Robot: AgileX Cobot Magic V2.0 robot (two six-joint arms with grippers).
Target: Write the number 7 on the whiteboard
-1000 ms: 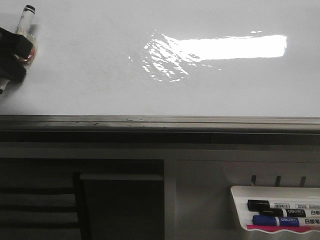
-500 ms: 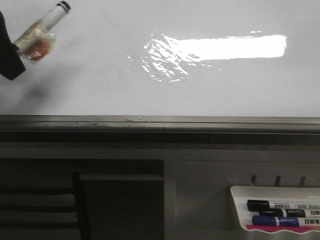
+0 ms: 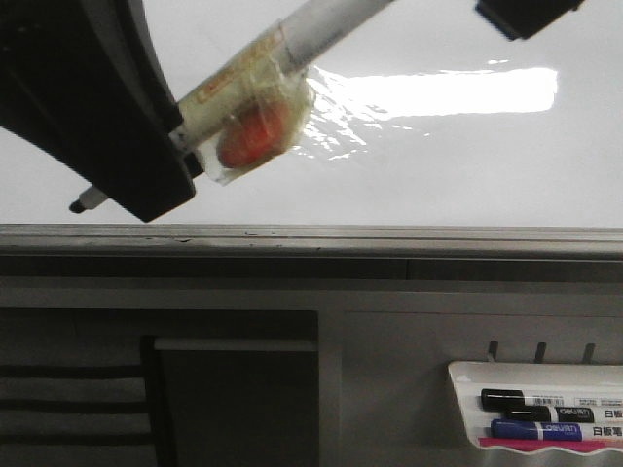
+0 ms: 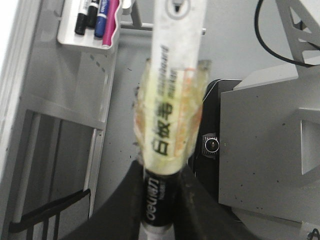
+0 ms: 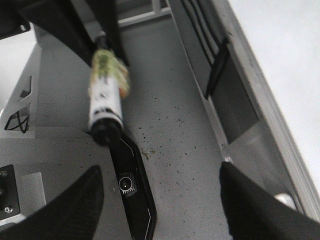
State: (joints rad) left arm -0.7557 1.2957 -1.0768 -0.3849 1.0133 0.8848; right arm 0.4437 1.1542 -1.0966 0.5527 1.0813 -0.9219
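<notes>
My left gripper (image 3: 146, 165) looms large and dark at the upper left of the front view, shut on a white marker (image 3: 292, 49) wrapped in yellowish tape with a red patch. The marker slants up to the right in front of the whiteboard (image 3: 438, 165), and its small other end (image 3: 88, 201) pokes out below the gripper. In the left wrist view the fingers (image 4: 160, 200) clamp the marker's black band (image 4: 157, 200). My right gripper (image 5: 160, 200) is open and empty, with the marker's black-capped end (image 5: 105, 125) ahead of it. No number 7 shows on the board.
The board's grey metal lower edge (image 3: 311, 238) runs across the front view. A white tray (image 3: 535, 409) at the lower right holds black and blue markers; it also shows in the left wrist view (image 4: 90, 25). A dark shape (image 3: 526, 15) sits at the top right.
My left gripper has swung from the far left edge towards the camera and to the right with the marker, now far larger in view. A dark shape has entered at the top right.
</notes>
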